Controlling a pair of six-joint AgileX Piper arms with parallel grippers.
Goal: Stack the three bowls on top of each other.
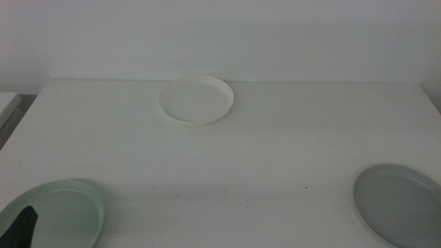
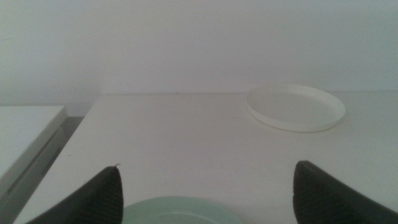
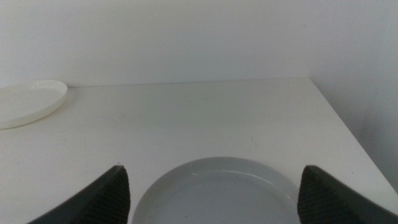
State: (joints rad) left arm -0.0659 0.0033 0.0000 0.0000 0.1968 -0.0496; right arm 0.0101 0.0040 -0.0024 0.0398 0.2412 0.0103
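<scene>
The white bowl point(image 1: 196, 100) sits at the far middle of the table; it also shows in the left wrist view point(image 2: 295, 107) and the right wrist view point(image 3: 28, 102). The mint green bowl point(image 1: 58, 213) sits at the near left corner, its far rim in the left wrist view point(image 2: 180, 210). The grey bowl point(image 1: 400, 203) sits at the near right, also in the right wrist view point(image 3: 214, 193). My left gripper point(image 2: 208, 193) is open above the green bowl; one jaw tip shows in the middle view. My right gripper point(image 3: 214, 193) is open above the grey bowl.
The white table point(image 1: 262, 165) ends at a wall behind. A lower white surface point(image 1: 7, 103) stands beyond the table's left edge, also in the left wrist view point(image 2: 25, 134). The table's right edge point(image 3: 348, 134) runs close to the grey bowl.
</scene>
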